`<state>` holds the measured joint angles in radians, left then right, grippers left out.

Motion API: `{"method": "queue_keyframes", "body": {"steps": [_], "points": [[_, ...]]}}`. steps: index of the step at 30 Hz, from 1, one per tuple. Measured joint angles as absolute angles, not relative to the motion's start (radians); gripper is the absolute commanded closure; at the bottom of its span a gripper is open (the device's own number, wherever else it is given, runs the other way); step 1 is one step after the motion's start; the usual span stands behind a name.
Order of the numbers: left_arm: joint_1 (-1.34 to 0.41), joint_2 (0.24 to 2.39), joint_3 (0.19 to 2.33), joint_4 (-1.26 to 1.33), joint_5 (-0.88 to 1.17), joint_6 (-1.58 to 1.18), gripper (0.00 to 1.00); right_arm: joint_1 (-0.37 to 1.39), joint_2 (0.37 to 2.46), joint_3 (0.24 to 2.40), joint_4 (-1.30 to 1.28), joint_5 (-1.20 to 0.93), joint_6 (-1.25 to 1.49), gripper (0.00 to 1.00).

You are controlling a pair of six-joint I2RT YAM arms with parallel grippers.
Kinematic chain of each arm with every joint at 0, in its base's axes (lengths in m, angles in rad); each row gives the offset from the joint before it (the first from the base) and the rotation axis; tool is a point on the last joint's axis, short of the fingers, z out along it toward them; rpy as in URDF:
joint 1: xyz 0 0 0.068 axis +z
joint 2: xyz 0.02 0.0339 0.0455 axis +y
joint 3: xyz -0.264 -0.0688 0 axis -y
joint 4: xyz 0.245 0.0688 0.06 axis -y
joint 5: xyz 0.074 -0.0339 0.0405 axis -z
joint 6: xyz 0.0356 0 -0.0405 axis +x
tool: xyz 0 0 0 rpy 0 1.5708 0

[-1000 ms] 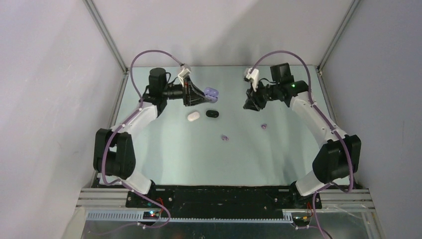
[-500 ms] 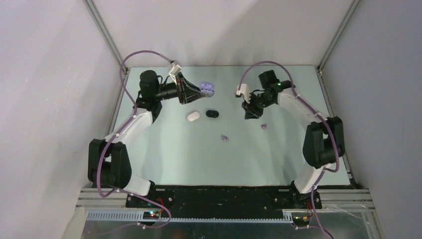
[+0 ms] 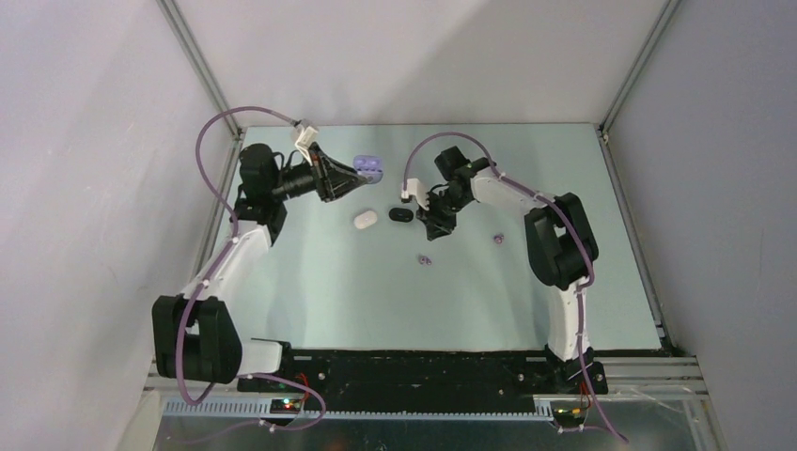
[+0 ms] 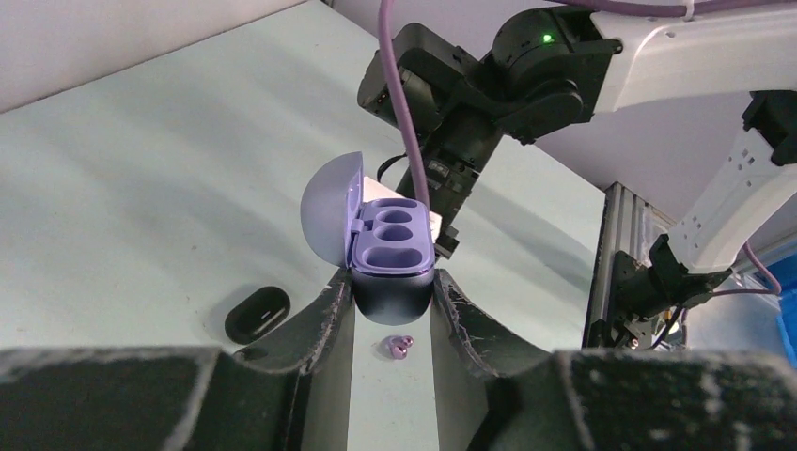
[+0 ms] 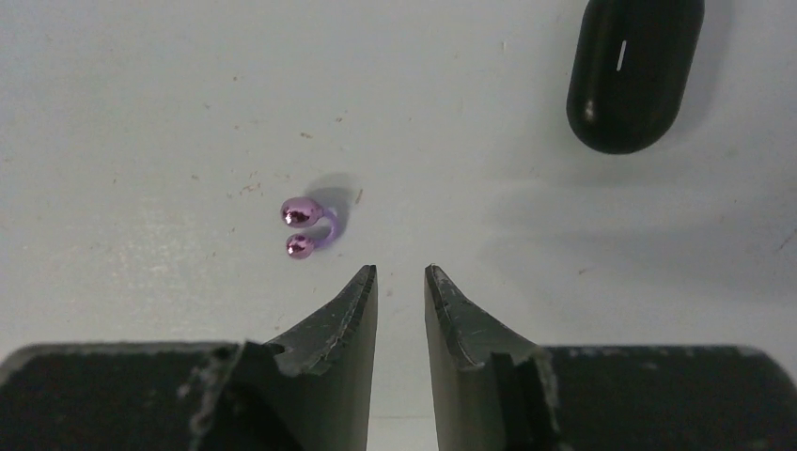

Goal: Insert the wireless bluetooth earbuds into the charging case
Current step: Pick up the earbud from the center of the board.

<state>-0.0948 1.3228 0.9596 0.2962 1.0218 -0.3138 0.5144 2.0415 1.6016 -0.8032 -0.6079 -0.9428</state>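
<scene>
**Earbud pickup lined up.** A lavender charging case (image 4: pixel 390 254), lid swung up and both wells empty, is held clear of the desk (image 3: pixel 376 301) by the left gripper (image 4: pixel 392 279), which is clamped on the case's lower shell. The right gripper (image 5: pixel 399 277) is poised low over the desk, its jaws only narrowly parted and nothing between them. A lavender earbud (image 5: pixel 305 225) lies loose on the desk just to one side of those fingertips, not between them. A second lavender earbud (image 3: pixel 498 239) is seen well apart, further to the right. A closed black case (image 5: pixel 634 70) and a white case (image 3: pixel 365 219) rest on the desk nearby.

The step in hand is judged to be the pickup of the nearer bud. To be done well, the jaws would need to be widened and shifted sideways until the bud is centred between them. They would then be lowered almost to the desk and closed gently, since so small and rounded a thing could easily be flicked away. The black case should be avoided, and the open case held level for the insertion.
</scene>
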Motion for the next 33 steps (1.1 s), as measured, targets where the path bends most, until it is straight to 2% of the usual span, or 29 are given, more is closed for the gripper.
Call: {"method": "queue_keyframes", "body": {"steps": [33], "points": [[-0.056,1.288,0.929,0.214,0.979,-0.261,1.0,0.621,2.152,1.658,-0.889,-0.511,-0.959,0.7]]}}
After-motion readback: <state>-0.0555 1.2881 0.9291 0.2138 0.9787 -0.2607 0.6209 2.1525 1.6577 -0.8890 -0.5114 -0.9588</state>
